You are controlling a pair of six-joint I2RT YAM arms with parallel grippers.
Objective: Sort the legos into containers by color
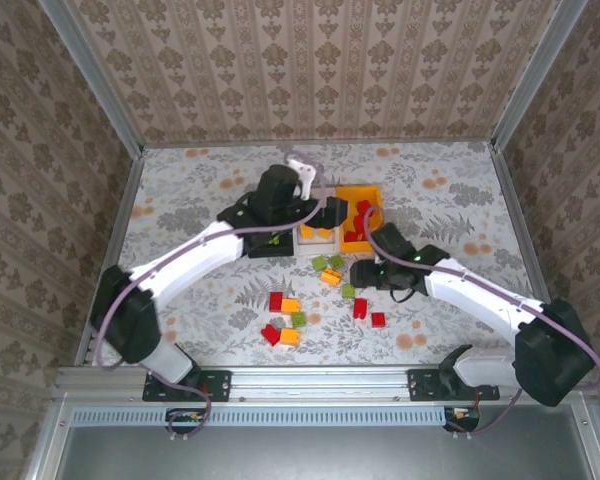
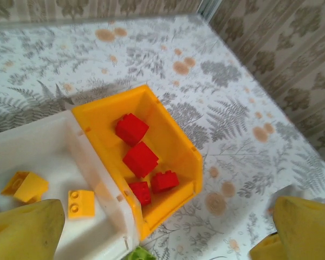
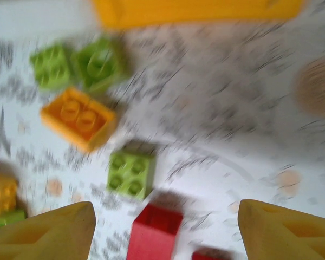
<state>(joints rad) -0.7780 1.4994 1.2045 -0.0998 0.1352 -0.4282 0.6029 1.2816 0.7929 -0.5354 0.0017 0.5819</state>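
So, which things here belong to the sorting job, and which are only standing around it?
Belongs to the job:
- loose bricks on the table
- red bricks in the orange-yellow bin
- orange bricks in the white bin

Only surroundings:
- floral table cover
- wallpapered walls
- metal rail

A robot test cell, not a home: damask-patterned wall panels (image 1: 320, 60) in aluminium frame posts (image 1: 92, 75) box a fern-printed surface (image 1: 460, 190).
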